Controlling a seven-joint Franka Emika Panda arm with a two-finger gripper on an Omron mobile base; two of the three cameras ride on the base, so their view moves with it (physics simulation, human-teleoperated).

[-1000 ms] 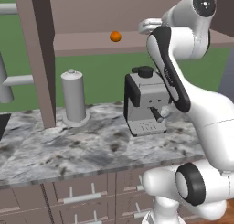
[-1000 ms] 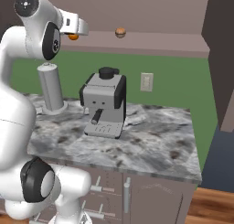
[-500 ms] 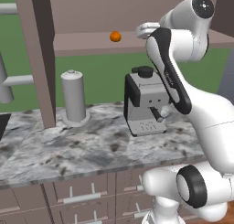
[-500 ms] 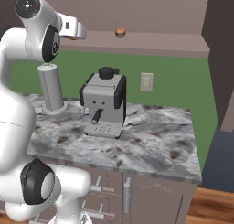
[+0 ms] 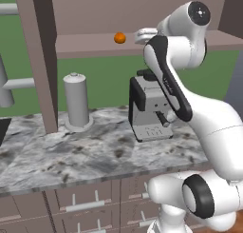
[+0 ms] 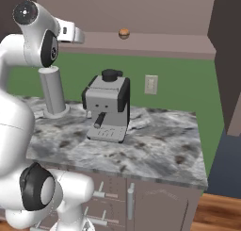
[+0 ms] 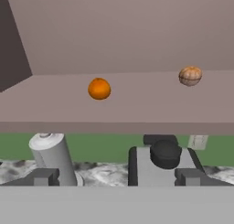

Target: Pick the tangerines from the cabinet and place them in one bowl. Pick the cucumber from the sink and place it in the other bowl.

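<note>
Fingers (image 7: 117, 177) spread wide, empty, level with the cabinet (image 7: 137, 45) shelf edge; orange tangerine (image 7: 99, 88) mid-shelf, tan tangerine (image 7: 190, 76) farther along. Nudge either and it rolls off the shelf.

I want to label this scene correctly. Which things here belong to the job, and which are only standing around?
Job things:
- bright orange tangerine on the cabinet shelf
- duller tan tangerine, same shelf, further back
- open gripper, holding nothing

Only standing around:
- coffee machine on the counter
- grey canister
- wall outlet
</note>
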